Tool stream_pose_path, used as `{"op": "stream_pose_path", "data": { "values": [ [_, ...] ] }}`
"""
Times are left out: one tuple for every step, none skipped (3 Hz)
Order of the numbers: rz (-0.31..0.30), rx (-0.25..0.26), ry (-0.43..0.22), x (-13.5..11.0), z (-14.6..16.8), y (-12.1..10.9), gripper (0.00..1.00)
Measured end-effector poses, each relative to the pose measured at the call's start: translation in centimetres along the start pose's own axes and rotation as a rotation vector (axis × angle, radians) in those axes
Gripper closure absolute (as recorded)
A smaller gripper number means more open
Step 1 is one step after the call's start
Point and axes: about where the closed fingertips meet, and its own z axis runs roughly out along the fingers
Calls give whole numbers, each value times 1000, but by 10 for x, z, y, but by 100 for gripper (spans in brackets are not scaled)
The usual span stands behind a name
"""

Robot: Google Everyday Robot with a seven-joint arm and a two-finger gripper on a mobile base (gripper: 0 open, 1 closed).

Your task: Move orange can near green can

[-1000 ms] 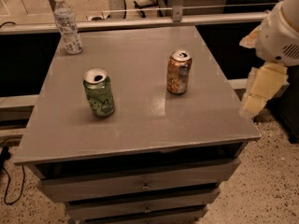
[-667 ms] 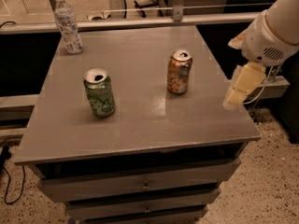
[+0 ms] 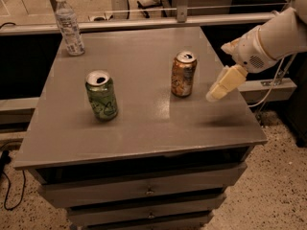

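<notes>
Grey, flat-topped square table (image 3: 144,133) with stacked drawer fronts (image 3: 144,190) beneath, seen from above its front edge. The orange can (image 3: 183,74), an aluminium drink can with an orange-copper body, pale label markings and a silver pull-tab top, stands upright to the 2 o'clock side of the table's centre. The green can (image 3: 101,96), an aluminium drink can of like size with a bright green body, light squiggly graphics and an opened silver top, stands upright at 9 o'clock from the centre; the two cans are well apart, with bare table between them. A clear plastic bottle (image 3: 69,24) with a white cap stands upright near the 11 o'clock corner. The white robot arm (image 3: 268,40) enters from 2 o'clock, and its cream-coloured end effector (image 3: 216,94) hangs tilted above the table's 3 o'clock edge, pointing down towards 7 o'clock, near the orange can at that can's 4 o'clock and not touching it; it holds nothing, and it is fully open. Its shadow lies on the table at 5 o'clock from the orange can. A dark cable (image 3: 6,186) lies on the speckled floor (image 3: 283,186) at 8 o'clock.
</notes>
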Motion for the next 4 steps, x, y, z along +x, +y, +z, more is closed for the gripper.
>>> {"op": "stream_pose_path", "data": {
  "values": [
    [74,-28,-159,-15,28,-6,0],
    [143,-72,-294,-32,53,-2,0],
    [181,-112,-390,-49,70,6,18],
    [201,-127,-458,-59,79,7,40]
  ]
}}
